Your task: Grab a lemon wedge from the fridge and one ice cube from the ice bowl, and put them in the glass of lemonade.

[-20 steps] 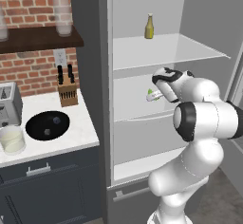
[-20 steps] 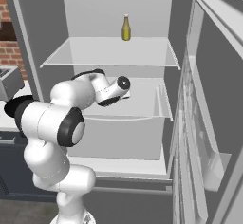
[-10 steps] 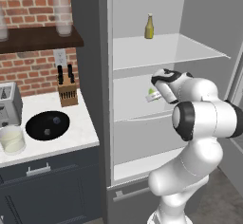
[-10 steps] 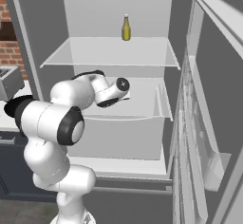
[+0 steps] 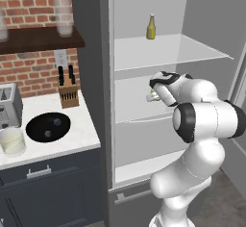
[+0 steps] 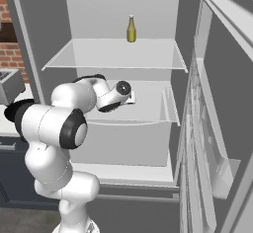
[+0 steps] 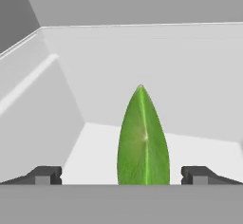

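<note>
The lemon wedge (image 7: 143, 137) stands green and pointed on the fridge's middle shelf, also seen as a small yellow-green bit (image 5: 153, 96). My gripper (image 7: 121, 175) is open, one fingertip on each side of the wedge with a gap to both. From the base, the gripper (image 5: 155, 92) reaches into the grey fridge (image 5: 106, 77), whose white interior (image 6: 113, 54) is open. The black ice bowl (image 5: 48, 127) lies on the white counter at left. The glass of lemonade (image 5: 12, 141) stands beside it, near the counter's front.
A yellow bottle (image 5: 151, 27) stands on the upper fridge shelf. The fridge door (image 6: 217, 128) hangs open at right. A toaster (image 5: 7, 107) and a knife block (image 5: 68, 94) sit at the back of the counter. Frosted glasses (image 5: 63, 17) stand on a wall shelf.
</note>
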Tool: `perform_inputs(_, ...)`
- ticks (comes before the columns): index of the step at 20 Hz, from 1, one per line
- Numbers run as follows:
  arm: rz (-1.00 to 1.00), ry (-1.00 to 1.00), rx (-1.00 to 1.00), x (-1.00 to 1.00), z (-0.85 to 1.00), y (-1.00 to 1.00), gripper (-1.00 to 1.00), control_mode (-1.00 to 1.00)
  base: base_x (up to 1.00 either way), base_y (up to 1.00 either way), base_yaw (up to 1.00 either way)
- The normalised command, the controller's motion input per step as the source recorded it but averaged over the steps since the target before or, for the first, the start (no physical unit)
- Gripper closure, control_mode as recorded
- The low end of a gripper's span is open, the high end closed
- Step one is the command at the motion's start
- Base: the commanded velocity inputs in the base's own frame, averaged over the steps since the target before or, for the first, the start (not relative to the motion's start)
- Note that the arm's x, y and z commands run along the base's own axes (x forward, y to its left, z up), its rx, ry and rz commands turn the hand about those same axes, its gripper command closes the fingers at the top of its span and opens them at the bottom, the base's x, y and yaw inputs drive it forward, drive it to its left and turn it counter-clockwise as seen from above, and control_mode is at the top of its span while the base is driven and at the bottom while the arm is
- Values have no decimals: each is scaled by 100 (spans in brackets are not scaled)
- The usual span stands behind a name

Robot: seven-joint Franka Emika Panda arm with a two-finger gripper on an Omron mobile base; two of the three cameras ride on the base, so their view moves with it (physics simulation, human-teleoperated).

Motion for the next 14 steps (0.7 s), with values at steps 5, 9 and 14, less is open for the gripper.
perform_inputs(5, -9, 0, 0, 0, 0, 0, -100, -100, 0, 0, 0)
perform_inputs(9, -1, 0, 0, 0, 0, 0, -100, -100, 0, 0, 0)
perform_inputs(14, 0, 0, 0, 1, 0, 1, -100, -100, 0, 0, 0)
